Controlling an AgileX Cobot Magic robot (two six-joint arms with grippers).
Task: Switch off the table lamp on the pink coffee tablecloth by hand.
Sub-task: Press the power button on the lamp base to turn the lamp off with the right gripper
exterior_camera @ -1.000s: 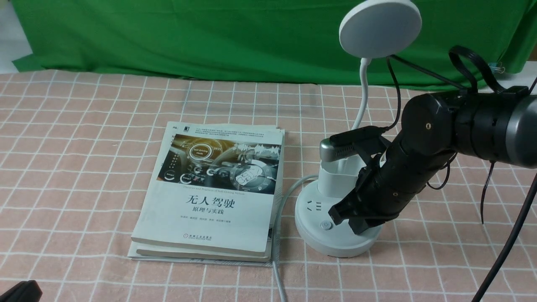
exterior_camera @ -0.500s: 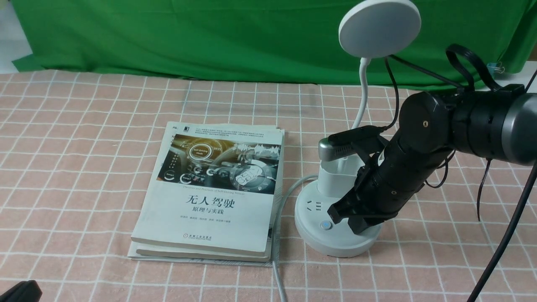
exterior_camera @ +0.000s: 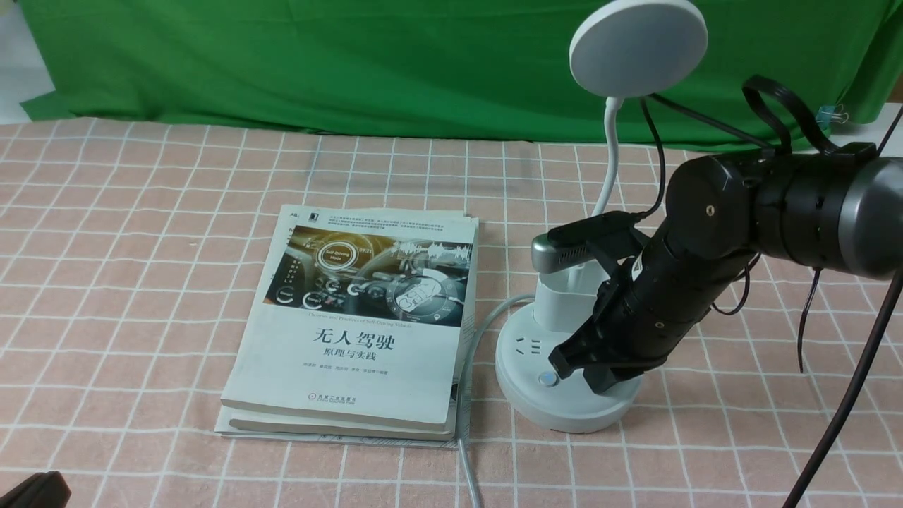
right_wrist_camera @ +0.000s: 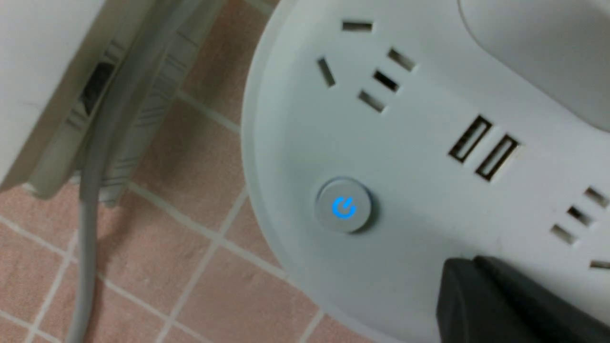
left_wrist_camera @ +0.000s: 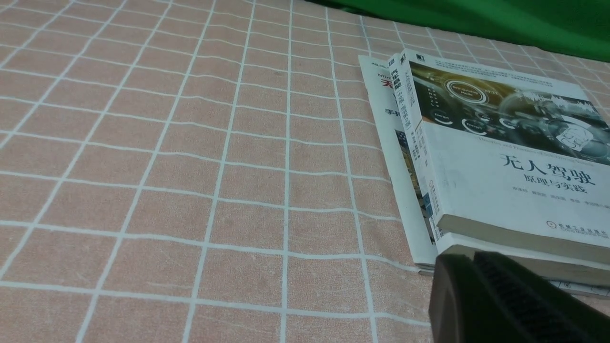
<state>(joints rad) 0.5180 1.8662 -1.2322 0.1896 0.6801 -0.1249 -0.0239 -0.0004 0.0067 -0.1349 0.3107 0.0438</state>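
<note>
Pink coffee tablecloth, one table lamp, three stacked books, right claw

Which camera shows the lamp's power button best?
Right wrist view: the power button is close up, its blue symbol clear. The front view shows only a small dot on the lamp base; the left wrist view misses it.

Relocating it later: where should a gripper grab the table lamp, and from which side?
Probably the thin upright neck, low down, from the robot's right: the round base looks too wide, and the books and cable crowd its left.
</note>
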